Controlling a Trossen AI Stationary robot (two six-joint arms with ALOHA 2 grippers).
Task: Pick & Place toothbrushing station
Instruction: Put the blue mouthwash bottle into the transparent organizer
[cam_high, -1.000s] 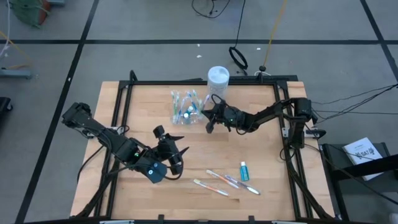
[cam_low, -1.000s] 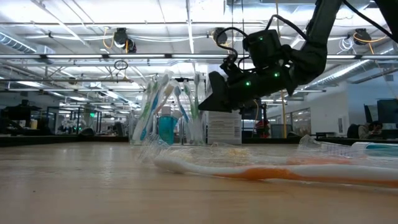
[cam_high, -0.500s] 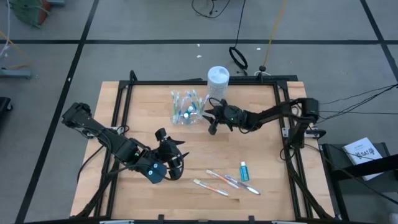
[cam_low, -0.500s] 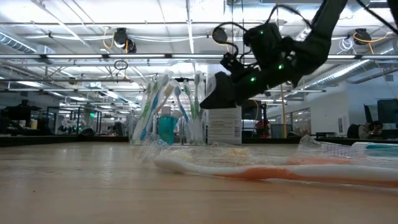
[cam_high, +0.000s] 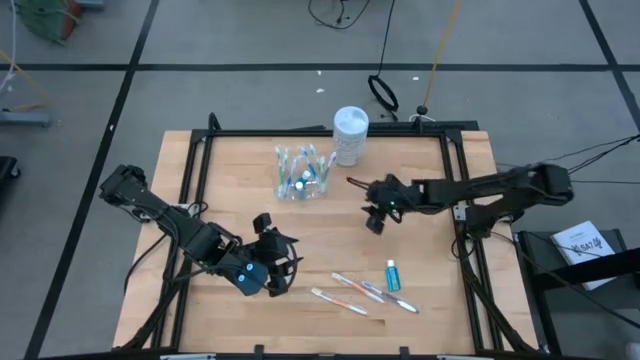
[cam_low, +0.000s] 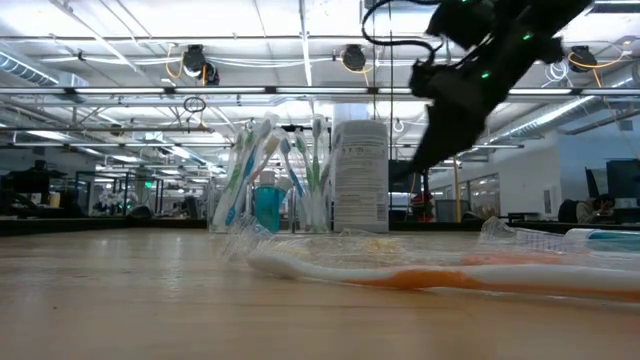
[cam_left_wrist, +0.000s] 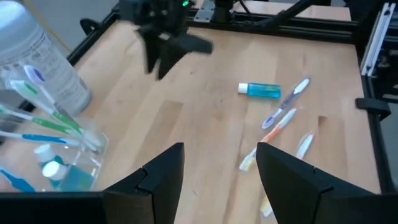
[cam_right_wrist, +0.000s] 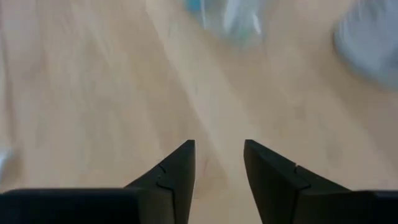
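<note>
The clear plastic cup (cam_high: 300, 176) stands upright on its base at the far middle of the table, holding several toothbrushes and teal tubes; it also shows in the low view (cam_low: 268, 196) and the left wrist view (cam_left_wrist: 59, 158). Three loose toothbrushes (cam_high: 368, 291) and a teal toothpaste tube (cam_high: 392, 275) lie flat on the wood near the front right. My right gripper (cam_high: 373, 222) is open and empty above the table, to the right of the cup and nearer than it. My left gripper (cam_high: 282, 262) is open and empty at the front middle, left of the loose brushes.
A tall white canister (cam_high: 350, 134) stands just right of the cup at the far edge. A black metal frame (cam_high: 460, 215) runs around the table top. Bare wood (cam_high: 230, 185) lies left of the cup.
My right gripper has drawn away from beside the cup, going toward the table's right and near edges and rising in the low view. The cup and its brushes stand as before. The loose brushes and tube have not moved.
</note>
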